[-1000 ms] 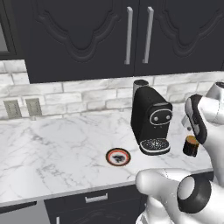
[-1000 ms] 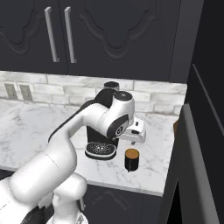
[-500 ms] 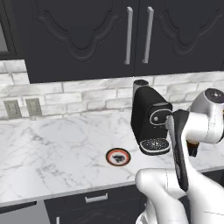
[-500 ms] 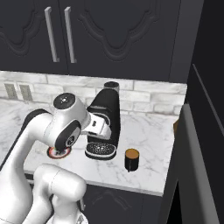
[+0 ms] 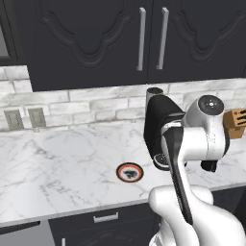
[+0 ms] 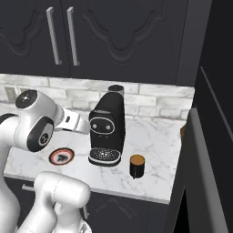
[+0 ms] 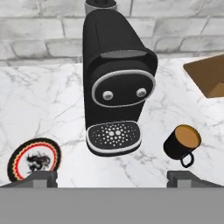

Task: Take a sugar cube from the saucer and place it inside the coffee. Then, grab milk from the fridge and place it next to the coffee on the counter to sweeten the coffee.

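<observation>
The saucer (image 7: 34,160), orange-rimmed with a dark pattern, lies on the white marble counter (image 7: 48,105) at the lower left of the hand view, and nothing sits on it. The coffee (image 7: 182,141), a black mug of brown liquid, stands at the lower right. My gripper (image 7: 113,179) is open, its fingertips (image 7: 42,177) wide apart, hovering in front of the machine between saucer and mug. From the right base view the saucer (image 6: 61,156) is left of the machine and the coffee (image 6: 137,165) right of it. The sugar cube and milk are out of view. The fridge (image 6: 187,146) shows its dark-grey edge.
A black coffee machine (image 7: 116,83) with a round perforated drip tray stands straight ahead of the hand. A wooden knife block (image 5: 236,123) sits at the counter's right end. Black wall cabinets (image 5: 144,33) hang above, and my arm (image 5: 192,144) crosses in front of the machine.
The arm has swung left from above the coffee mug to in front of the machine, toward the saucer side. The gripper has stayed open.
</observation>
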You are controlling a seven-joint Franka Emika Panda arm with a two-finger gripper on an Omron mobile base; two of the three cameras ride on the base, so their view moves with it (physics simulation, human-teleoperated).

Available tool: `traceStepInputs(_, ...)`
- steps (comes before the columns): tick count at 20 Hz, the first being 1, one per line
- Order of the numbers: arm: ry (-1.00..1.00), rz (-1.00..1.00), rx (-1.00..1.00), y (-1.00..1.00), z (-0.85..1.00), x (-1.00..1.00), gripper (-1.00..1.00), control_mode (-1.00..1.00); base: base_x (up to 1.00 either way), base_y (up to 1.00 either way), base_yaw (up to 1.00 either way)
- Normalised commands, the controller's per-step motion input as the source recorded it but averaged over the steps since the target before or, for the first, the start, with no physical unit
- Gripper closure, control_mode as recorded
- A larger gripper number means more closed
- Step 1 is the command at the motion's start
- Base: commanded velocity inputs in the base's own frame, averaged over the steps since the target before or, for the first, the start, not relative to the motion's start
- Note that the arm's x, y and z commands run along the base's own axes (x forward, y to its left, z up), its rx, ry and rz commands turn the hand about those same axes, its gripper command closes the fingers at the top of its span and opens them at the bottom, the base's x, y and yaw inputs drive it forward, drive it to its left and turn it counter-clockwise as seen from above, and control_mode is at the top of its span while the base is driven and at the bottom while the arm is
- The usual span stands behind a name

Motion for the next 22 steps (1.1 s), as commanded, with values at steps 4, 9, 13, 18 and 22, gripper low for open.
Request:
traceStepInputs(4, 0.0, 0.0, 0.0, 0.0, 0.0, -0.06, -1.0, -1.0, 0.0, 0.0, 0.0)
traceStepInputs(9, 0.0, 0.04, 0.0, 0.16, -0.02, -0.36, -1.0, -1.0, 0.0, 0.0, 0.0)
traceStepInputs(13, 0.0, 0.0, 0.0, 0.0, 0.0, 0.0, -1.0, 1.0, -0.47, 0.24, 0.31)
traceStepInputs(18, 0.0, 0.0, 0.0, 0.0, 0.0, 0.0, -1.0, 1.0, -0.32, 0.32, 0.48)
traceStepInputs(22, 0.0, 0.0, 0.0, 0.0, 0.0, 0.0, -1.0, 1.0, -0.15, 0.4, 0.62)
